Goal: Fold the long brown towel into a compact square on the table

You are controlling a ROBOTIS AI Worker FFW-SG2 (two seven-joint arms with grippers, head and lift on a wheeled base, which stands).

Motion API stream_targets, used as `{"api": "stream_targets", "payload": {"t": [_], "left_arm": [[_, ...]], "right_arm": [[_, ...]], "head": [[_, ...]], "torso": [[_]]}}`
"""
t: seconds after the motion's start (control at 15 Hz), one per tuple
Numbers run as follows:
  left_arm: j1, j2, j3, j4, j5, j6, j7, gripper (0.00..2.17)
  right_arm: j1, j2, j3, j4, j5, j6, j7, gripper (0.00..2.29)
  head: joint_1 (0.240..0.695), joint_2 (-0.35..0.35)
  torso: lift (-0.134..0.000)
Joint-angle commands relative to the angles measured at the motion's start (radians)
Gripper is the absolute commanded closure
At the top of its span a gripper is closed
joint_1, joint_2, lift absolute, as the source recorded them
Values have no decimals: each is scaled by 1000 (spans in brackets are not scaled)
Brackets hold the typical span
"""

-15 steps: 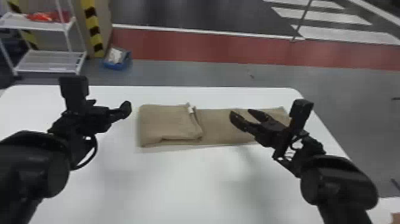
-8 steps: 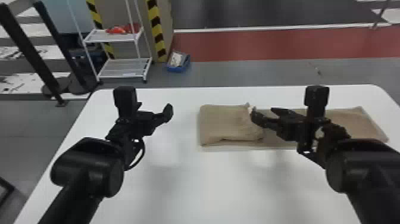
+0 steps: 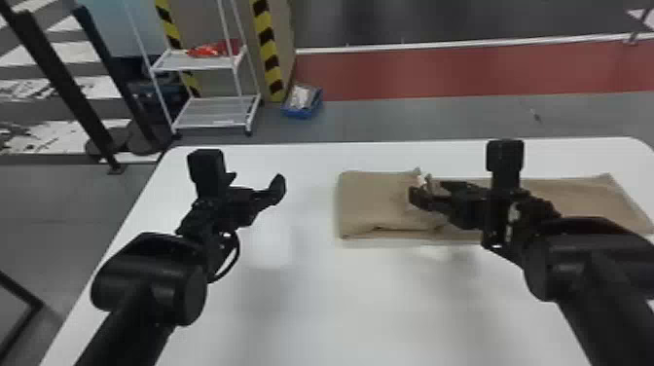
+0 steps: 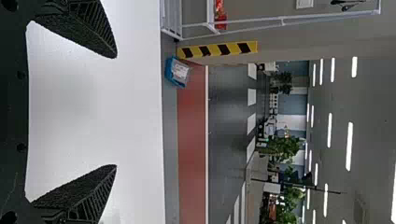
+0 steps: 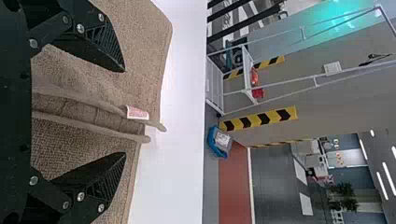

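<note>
Long brown cloth towel (image 3: 372, 198), laid left-to-right, is overhung at its fold by the black right tool (image 5: 124, 112), fingers apart.

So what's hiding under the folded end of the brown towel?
More towel: the folded end lies on the towel's bottom layer, which peeks out along the near edge and stretches to the right. Below that is the white table. Anything between the layers is covered.

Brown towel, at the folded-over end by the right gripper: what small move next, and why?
Probably ease the right gripper slightly down, then close it on the towel's folded-over edges. Its fingers stand open on either side of them, the white label between.
</note>
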Motion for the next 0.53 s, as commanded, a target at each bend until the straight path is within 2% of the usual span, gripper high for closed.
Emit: {"api": "stream_targets", "payload": {"t": [0.0, 0.33, 0.47], "left_arm": [[6, 0, 10, 0, 1, -2, -3, 39], [9, 0, 9, -5, 6, -2, -5, 39], [9, 0, 4, -6, 6, 1, -5, 39]], "right_arm": [[-2, 6, 5, 4, 6, 12, 0, 397], [17, 0, -7, -5, 4, 59, 2, 407], [14, -5, -9, -5, 4, 65, 9, 599]], "head": [[695, 143], [695, 156], [695, 153]], "torso": [[-128], [-128], [-128]]}}
